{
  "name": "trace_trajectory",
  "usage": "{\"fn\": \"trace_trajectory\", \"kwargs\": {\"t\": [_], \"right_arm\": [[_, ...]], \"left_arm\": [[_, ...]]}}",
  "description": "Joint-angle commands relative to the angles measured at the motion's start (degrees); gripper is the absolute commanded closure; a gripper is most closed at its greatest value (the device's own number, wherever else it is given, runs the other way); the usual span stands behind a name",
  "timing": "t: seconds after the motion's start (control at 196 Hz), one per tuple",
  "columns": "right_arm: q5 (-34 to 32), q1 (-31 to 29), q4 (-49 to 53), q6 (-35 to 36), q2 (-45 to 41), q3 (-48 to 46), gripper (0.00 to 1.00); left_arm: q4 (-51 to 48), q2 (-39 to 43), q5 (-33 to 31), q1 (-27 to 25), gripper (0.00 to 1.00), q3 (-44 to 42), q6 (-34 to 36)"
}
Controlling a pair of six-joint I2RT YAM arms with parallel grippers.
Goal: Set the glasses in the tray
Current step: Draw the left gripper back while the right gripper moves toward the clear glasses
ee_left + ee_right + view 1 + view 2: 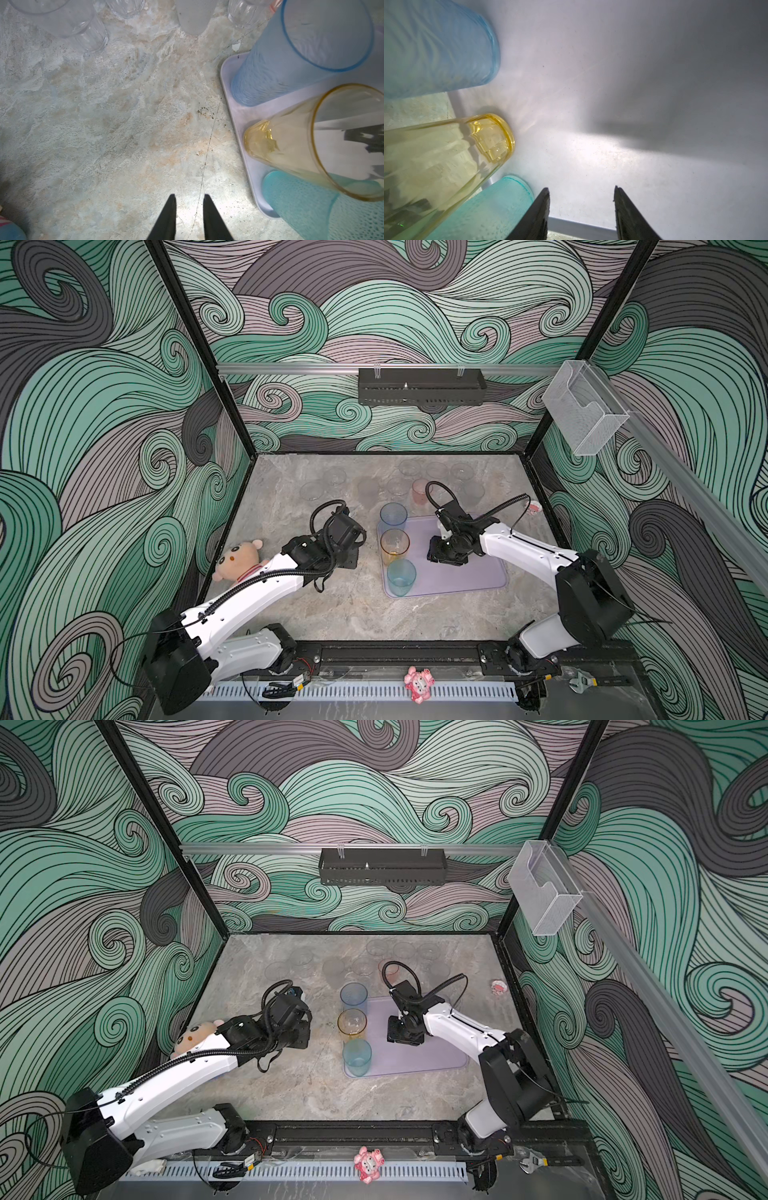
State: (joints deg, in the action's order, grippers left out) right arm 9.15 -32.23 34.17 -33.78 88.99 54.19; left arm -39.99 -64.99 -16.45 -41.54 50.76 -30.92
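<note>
Your tray (pixel 478 578) is smooth lilac plastic w/ rounded corners. Along its left edge stand three tall cylinders: frosted blue glass (pixel 392 516), glossy amber glass (pixel 395 545), dimpled teal glass (pixel 401 577). Faceted clear glasses (pixel 436 470) sit near the desk's (pixel 332 614) far edge. L gripper (pixel 189 197) — narrow gap, empty, over mottled stone. R gripper (pixel 581 188) — wider, empty, over the tray.

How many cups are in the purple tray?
3. They line the left edge of the tray: blue glass at the back, amber glass in the middle, teal glass nearest the front. The right arm hides part of the tray.
</note>
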Motion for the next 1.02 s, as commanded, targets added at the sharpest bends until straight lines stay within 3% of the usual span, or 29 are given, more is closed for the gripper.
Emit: {"fn": "trace_trajectory", "kwargs": {"t": [0.0, 0.214, 0.515, 0.581, 0.673, 0.775, 1.015], "right_arm": [[0.93, 0.22, -1.06, 0.07, 2.02, -1.33, 0.49], [4.23, -0.42, -2.3, -1.56, 6.0, -0.77, 0.5], [2.06, 0.71, -0.42, -0.9, 2.55, 0.45, 0.5], [1.04, 1.23, 0.34, -0.68, 0.65, -0.09, 0.49], [-0.33, 2.92, 0.83, -0.24, -2.18, -1.17, 0.49], [-0.79, 5.05, 1.66, 0.37, -3.77, -1.65, 0.49], [-1.1, 11.2, 1.83, 1.13, -4.6, -0.23, 0.49]], "left_arm": [[-0.39, 1.09, -1.37, 0.67, 0.72, 0.98, -0.92], [-0.68, 1.7, -1.67, 1.27, 0.72, -0.04, -0.81], [-0.27, 2.52, -0.15, 3.78, 0.69, -1.52, -1.83], [0.22, 3.39, 0.39, 4.23, 0.66, -2.49, -2.34], [2.81, 4.77, 1.76, 4.78, 0.53, -5.28, -3.64], [5.88, 4.98, 3.22, 5.2, 0.51, -7.75, -5.04], [8.88, -0.64, 15.81, 5.15, 0.55, -9.81, -9.14]]}}
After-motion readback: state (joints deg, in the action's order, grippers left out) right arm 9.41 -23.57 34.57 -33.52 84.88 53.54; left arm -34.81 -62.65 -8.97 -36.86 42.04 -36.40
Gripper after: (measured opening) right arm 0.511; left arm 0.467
